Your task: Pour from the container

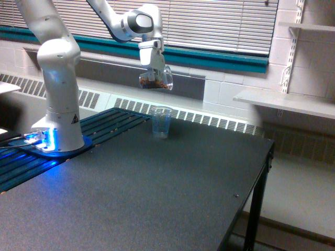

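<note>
**Spill risk while the container hangs above the cup**

Nearest us, we see the dark worktop bare across its front, so stray granules would scatter and roll freely there. Further back stands the slim bluish clear cup, upright and unsupported, near the worktop's far edge. Its mouth is wider than its base, and we judge it light enough to tip if anything knocks it.

Above it, well apart, the tool is closed on the container, which hangs in the air tilted, brown granules lying low inside. The container sits slightly toward the exterior view's left of the cup, not squarely over it. We judge that tipping from this height and offset could send granules past the rim. The wide flared mouth may release them in a broad rush. A loose grip could let the container twist.
</note>
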Motion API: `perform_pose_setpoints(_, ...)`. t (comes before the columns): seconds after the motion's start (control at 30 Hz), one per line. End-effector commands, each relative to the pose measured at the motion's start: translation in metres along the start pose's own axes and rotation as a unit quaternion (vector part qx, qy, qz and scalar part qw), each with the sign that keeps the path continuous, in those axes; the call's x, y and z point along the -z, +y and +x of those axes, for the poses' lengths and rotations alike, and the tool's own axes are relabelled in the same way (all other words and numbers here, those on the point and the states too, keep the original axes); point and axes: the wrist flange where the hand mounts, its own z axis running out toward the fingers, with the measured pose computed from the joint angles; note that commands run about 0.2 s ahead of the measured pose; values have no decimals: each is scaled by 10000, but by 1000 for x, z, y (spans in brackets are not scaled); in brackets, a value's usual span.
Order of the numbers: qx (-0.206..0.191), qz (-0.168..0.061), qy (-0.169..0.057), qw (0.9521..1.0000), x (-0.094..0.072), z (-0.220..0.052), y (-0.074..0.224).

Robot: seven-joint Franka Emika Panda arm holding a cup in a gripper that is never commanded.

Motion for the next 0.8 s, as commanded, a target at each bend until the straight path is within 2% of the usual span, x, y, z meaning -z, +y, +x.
perform_pose_setpoints(0.03, -784, -124, -39, 9968, 0, 6, -1)
perform_pose_setpoints(0.33, -1180, -133, -194, 9927, -1, 0, 0)
perform_pose_setpoints(0.8, -1716, -44, -667, 9829, -6, -12, -4)
